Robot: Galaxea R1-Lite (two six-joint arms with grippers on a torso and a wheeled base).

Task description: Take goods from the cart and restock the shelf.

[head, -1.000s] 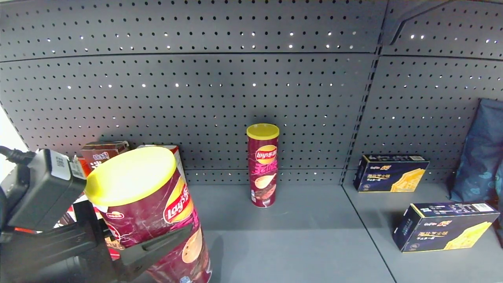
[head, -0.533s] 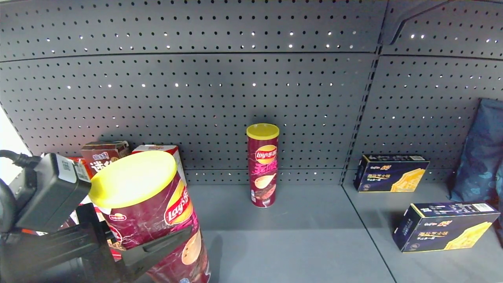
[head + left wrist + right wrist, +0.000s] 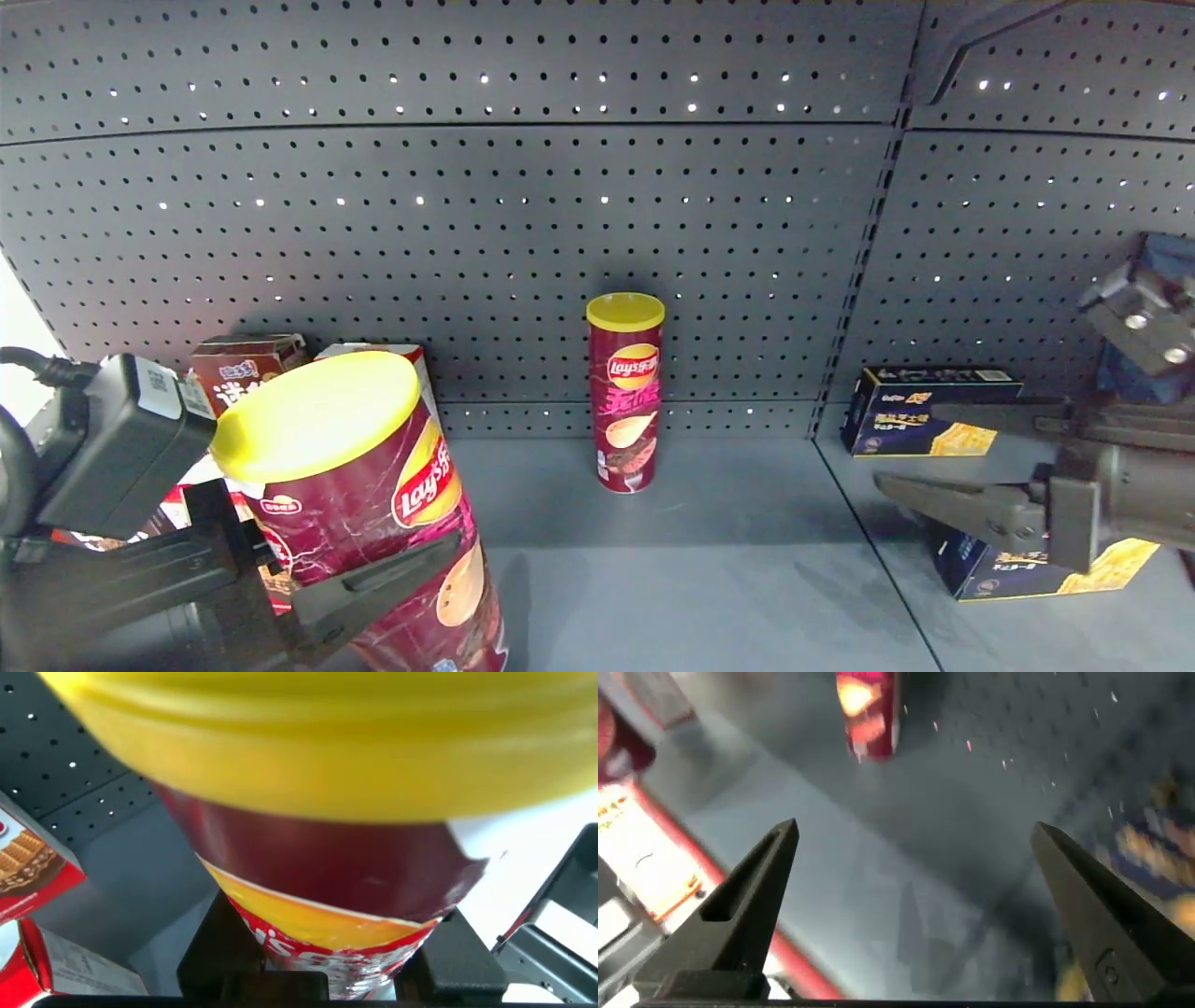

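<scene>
My left gripper is shut on a dark red chips can with a yellow lid, held tilted at the shelf's front left. In the left wrist view the same can sits between the gripper fingers. A second, matching chips can stands upright at the back middle of the shelf floor. My right gripper is open at the right, in front of two dark blue boxes. The right wrist view shows its open gripper above the shelf floor, with the standing can blurred ahead.
One dark blue box lies by the back wall, another nearer the front right, both partly hidden by the right arm. Red and brown snack boxes stand behind the held can. A blue bag leans at the far right.
The right gripper has come into view from the right, open, in front of the blue boxes. The left gripper and its can have barely shifted.
</scene>
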